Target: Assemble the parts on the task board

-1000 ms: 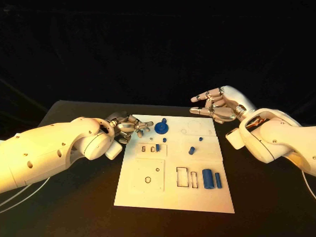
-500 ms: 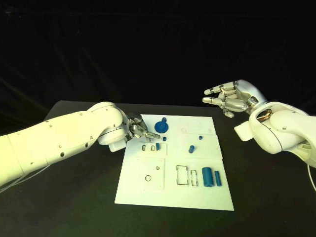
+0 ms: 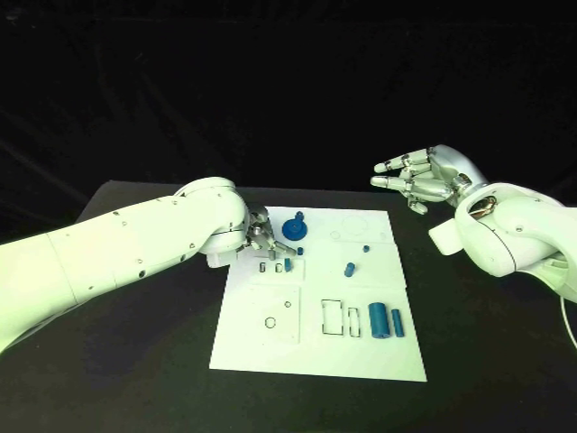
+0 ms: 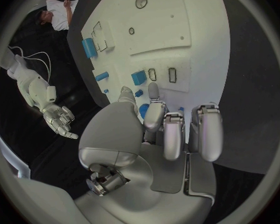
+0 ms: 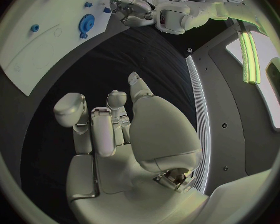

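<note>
1. Head view: the task board (image 3: pixel 317 338) lies in the middle of the black table (image 3: pixel 146 361). The left hand (image 3: pixel 259 237) hangs low over the board's far left corner, beside the blue gear (image 3: pixel 294 231); whether its fingers hold anything I cannot tell here. The right hand (image 3: pixel 418 185) is raised beyond the board's far right corner, fingers spread, holding nothing. Two blue cylinders (image 3: pixel 386 319) lie near the board's right edge.
2. Left wrist view: the left hand's fingers (image 4: pixel 165 129) are loosely curled and apart over the board, nothing visibly between them; a small blue block (image 4: pixel 139 77) lies just beyond the fingertips.
3. Right wrist view: the right hand's fingers (image 5: pixel 93 124) are parted against the black cloth past the table's edge, empty, well apart from the board.
</note>
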`<state>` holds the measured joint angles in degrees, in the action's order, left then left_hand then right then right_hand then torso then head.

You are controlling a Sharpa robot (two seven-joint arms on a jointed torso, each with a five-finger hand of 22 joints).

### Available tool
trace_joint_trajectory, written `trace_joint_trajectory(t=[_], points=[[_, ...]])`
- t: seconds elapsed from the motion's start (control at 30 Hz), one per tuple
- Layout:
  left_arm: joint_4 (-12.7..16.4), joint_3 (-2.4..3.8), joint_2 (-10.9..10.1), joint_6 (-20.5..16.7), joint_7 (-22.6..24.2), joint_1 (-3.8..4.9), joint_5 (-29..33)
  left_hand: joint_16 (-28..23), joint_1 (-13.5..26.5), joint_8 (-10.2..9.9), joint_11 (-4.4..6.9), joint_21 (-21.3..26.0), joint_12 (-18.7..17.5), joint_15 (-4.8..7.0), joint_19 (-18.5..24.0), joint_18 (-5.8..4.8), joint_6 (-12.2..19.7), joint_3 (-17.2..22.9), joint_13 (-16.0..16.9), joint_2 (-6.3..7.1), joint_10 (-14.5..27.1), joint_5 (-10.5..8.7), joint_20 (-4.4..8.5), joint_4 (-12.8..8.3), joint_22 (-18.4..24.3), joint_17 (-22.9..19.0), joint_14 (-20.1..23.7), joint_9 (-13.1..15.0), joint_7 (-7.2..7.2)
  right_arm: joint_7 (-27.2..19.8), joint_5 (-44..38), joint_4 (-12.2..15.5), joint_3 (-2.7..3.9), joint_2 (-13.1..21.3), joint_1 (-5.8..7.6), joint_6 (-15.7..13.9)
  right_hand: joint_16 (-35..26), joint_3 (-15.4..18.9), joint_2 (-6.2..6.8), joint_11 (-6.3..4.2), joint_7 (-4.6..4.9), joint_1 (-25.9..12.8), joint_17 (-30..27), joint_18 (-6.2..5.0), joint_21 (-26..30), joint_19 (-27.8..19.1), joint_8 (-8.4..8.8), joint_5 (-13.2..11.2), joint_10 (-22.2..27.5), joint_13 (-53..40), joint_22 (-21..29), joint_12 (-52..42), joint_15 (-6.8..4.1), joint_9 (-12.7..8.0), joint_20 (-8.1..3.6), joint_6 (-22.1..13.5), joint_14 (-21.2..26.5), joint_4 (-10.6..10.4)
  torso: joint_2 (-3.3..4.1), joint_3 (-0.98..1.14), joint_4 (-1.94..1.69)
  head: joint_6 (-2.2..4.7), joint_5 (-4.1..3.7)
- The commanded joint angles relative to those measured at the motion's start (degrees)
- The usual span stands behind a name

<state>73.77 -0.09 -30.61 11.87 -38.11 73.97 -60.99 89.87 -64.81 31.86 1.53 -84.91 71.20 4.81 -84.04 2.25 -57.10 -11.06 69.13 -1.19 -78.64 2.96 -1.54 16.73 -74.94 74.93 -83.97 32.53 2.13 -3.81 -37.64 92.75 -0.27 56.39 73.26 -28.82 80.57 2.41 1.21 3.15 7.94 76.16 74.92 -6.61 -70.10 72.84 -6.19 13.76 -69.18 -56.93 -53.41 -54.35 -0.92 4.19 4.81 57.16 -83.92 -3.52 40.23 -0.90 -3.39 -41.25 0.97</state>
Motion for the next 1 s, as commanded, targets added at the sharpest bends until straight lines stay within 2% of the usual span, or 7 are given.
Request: trace_joint_trajectory(t=[0.03, 0.33, 0.7, 1.0], points=[[-0.67, -0.01, 0.63, 3.07, -1.22, 0.12, -1.59, 0.13, 0.61, 0.25, 0.28, -0.39, 0.2, 0.39, -3.05, -0.53, 0.47, -0.47, 0.07, 0.08, -0.02, -0.27, 0.49, -0.03, -7.88, 15.07, -6.03, 0.09, 0.0, 0.73, -0.18, -0.05, 0.01, -0.15, 0.01, 1.39, -0.24, 0.44, 0.1, -0.23, -0.02, -0.59, 1.83, -0.47, 0.42, -0.17, -0.16, 0.33, -0.15, 0.12, 0.19, 0.26, -0.47, -0.07, -0.16, -0.51, -2.9, -0.01, 0.03, -0.03, 0.03, -0.16, 0.06], [-2.06, -0.02, 2.19, 4.03, -1.03, 0.09, -1.21, 0.13, 0.43, 0.44, 0.3, -0.38, 0.11, 0.42, -3.03, -0.53, 0.69, -0.62, 0.01, -0.27, 0.07, -0.26, 0.52, -0.13, -7.88, 15.07, -6.03, 0.46, -0.01, 0.94, -0.38, -0.24, 0.0, -0.6, 0.01, 1.9, -0.29, 0.63, 0.05, -0.22, -0.01, -0.72, 1.8, -0.51, 0.61, -0.25, -0.18, 0.38, -0.11, 0.2, 0.46, 0.31, -0.46, -0.08, -0.16, -0.53, -2.91, -0.13, 0.09, -0.11, -0.02, -0.44, -0.22], [-2.54, -0.03, 3.16, 3.76, -0.43, 0.07, -0.36, 0.13, -0.16, 0.77, 0.32, -0.45, 0.22, 0.44, -3.05, -0.55, 1.01, -0.83, 0.18, -0.89, 0.07, -0.25, 0.55, -0.23, -8.01, 15.07, -6.03, 1.09, -0.04, 1.1, -0.6, -0.55, 0.0, -1.17, 0.01, 2.36, -0.38, 0.7, 0.03, -0.21, -0.01, -0.76, 1.7, -0.54, 0.74, -0.33, -0.19, 0.39, -0.07, 0.28, 0.65, 0.38, -0.46, -0.08, -0.16, -0.54, -2.89, -0.17, 0.02, -0.02, -0.08, -0.71, -0.28], [-3.46, -0.02, 3.69, 4.9, -0.62, 0.07, -0.13, 0.13, -0.4, 0.87, 0.32, -0.43, 0.1, 0.44, -3.03, -0.54, 1.14, -0.91, 0.06, -1.08, 0.17, -0.25, 0.55, -0.26, -8.0, 15.07, -6.03, 1.31, -0.03, 1.31, -0.74, -0.66, -0.02, -1.26, 0.01, 2.75, -0.47, 0.87, -0.05, -0.2, -0.01, -0.88, 1.63, -0.58, 0.9, -0.4, -0.22, 0.42, -0.01, 0.38, 0.87, 0.46, -0.45, -0.08, -0.15, -0.56, -2.88, -0.3, 0.03, -0.04, -0.13, -0.97, -0.22]])
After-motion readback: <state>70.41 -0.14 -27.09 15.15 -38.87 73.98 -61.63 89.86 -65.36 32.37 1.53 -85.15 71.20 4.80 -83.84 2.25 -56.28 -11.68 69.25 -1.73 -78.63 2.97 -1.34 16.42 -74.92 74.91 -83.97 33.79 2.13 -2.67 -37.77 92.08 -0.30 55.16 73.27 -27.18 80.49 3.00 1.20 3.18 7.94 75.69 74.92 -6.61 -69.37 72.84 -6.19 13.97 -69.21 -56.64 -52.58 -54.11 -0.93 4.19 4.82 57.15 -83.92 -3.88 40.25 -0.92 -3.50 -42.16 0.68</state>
